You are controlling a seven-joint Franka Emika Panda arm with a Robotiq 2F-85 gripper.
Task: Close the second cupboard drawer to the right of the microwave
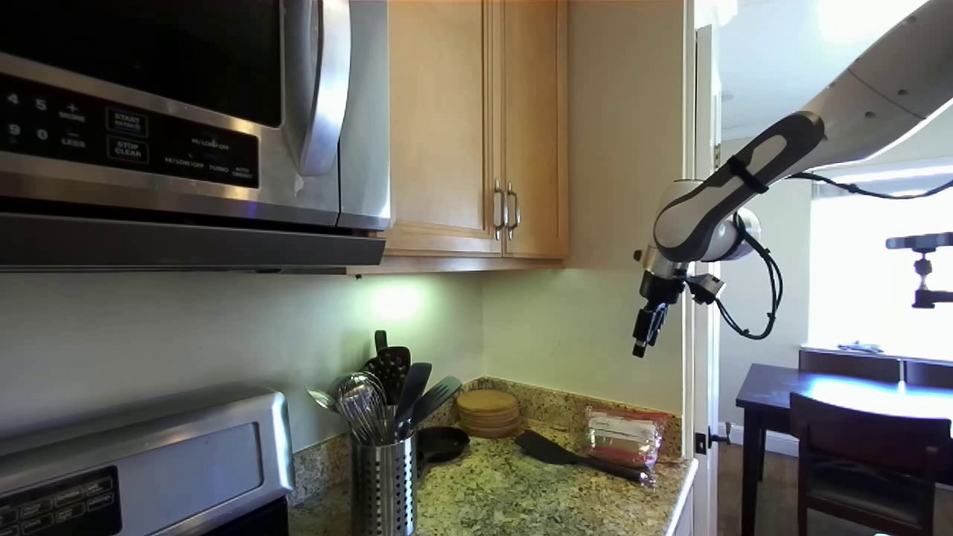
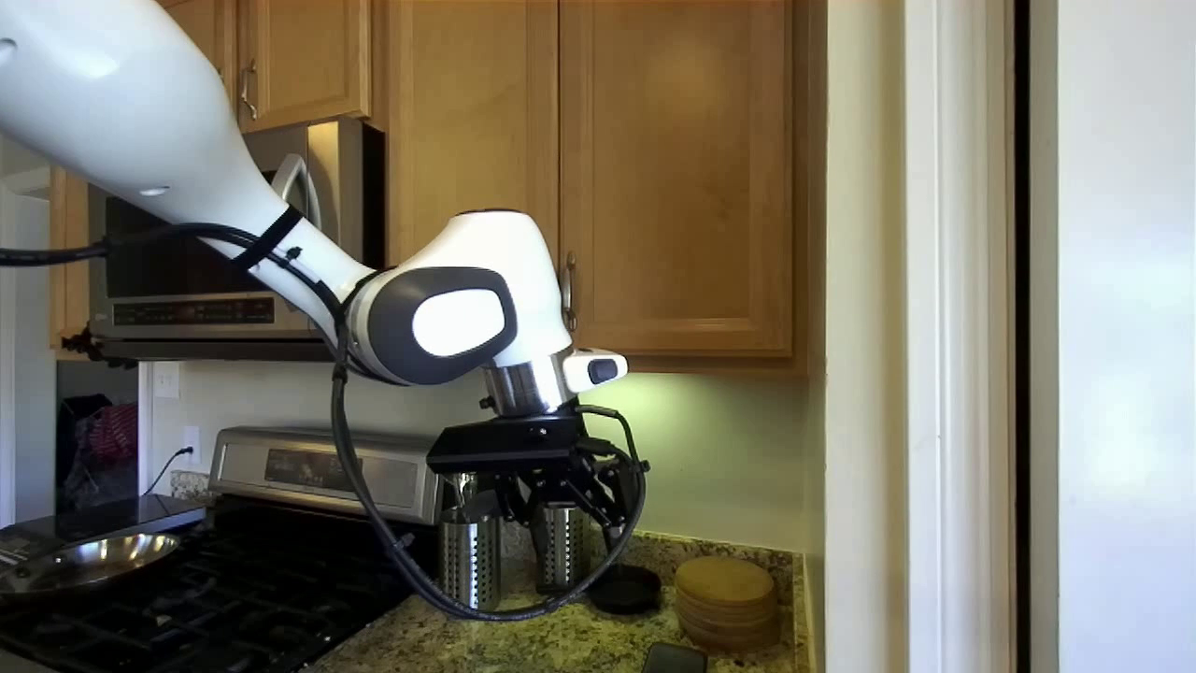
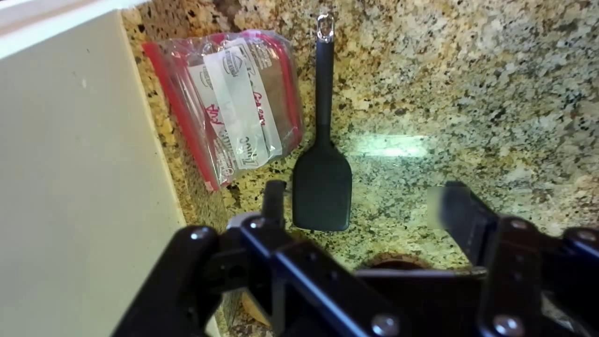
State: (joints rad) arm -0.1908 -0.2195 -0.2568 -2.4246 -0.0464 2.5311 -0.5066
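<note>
We have our gripper [image 3: 362, 199] spread wide, well apart from the door [image 1: 537, 126]. The door looks closed, right of the microwave [image 1: 193, 112], above the counter's [image 1: 484, 484] back corner. Beside the spatula [image 3: 323, 192], near the front edge, is open room.

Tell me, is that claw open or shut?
Open: in the wrist view, the claw has its fingers well apart, the black spatula below showing between them.

I saw a black spatula [image 3: 323, 192] lying on the speckled counter [image 1: 491, 491], just beside a red-edged plastic bag [image 3: 243, 112]. A whisk [image 1: 362, 406] stood in a perforated steel holder [image 1: 383, 487]; round tan discs [image 1: 488, 413] (neatly stacked, I noticed) sat near a black pan [image 1: 444, 443].
</note>
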